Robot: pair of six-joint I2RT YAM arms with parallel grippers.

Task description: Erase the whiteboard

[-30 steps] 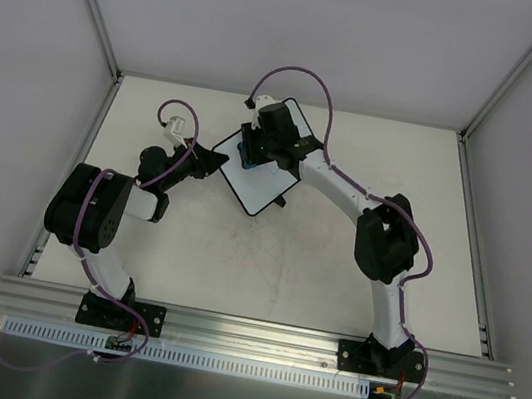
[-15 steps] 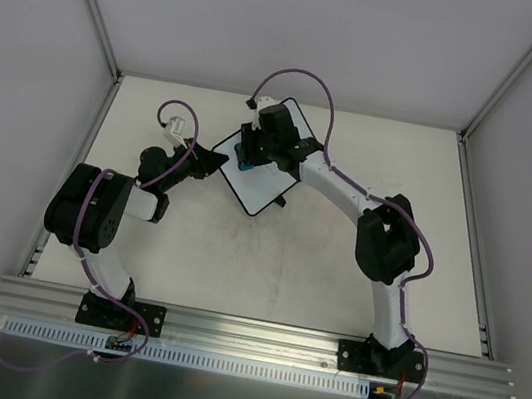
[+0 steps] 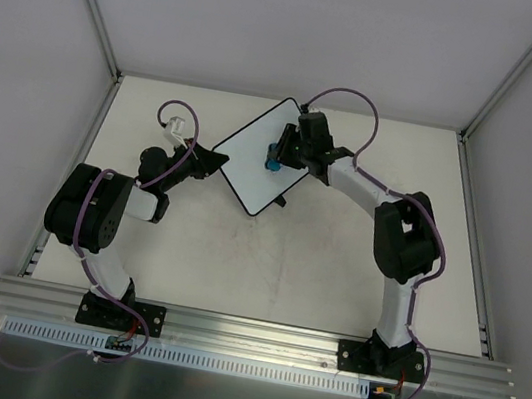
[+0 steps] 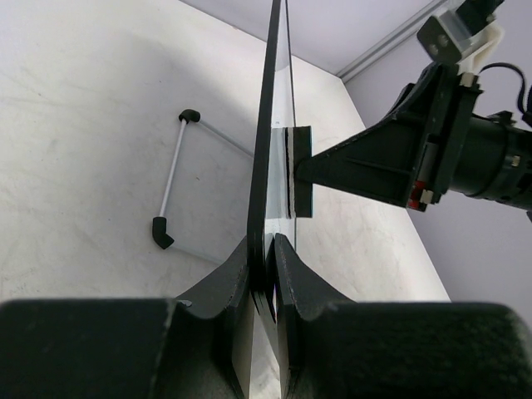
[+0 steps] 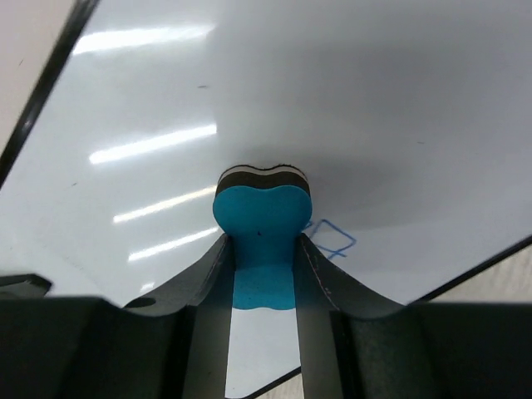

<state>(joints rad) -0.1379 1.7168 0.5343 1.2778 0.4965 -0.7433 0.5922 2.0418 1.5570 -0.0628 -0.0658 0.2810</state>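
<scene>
holding the edge of the whiteboard (image 3: 249, 168) with my left gripper (image 4: 268, 249), i have both fingers pinched tight on its thin black rim, one on each side. the board is at the far middle of the table (image 3: 286, 264), turned so its corners point like a diamond. from my left wrist i see it from the side, as thin as a line, and i cannot tell if it lies flat or is lifted a bit. on the table side of the board i can see a thin white bar (image 4: 170, 174) with a black piece at each end. my right gripper (image 5: 262, 241) is closed on the blue eraser (image 5: 259, 220), with one finger on each side of its narrow middle. the eraser's dark soft side is pushed flat against the white face of the board, near the far right part of it. just beside the eraser, on its right, there is a small blue pen drawing (image 5: 332, 239) with a boxy shape, close to the board's edge. the rest of the white face that i can see looks shiny, with bright stripes of light across it. my two grippers are on the same board, the left one at its left corner and the right one reaching in from the right side.
</scene>
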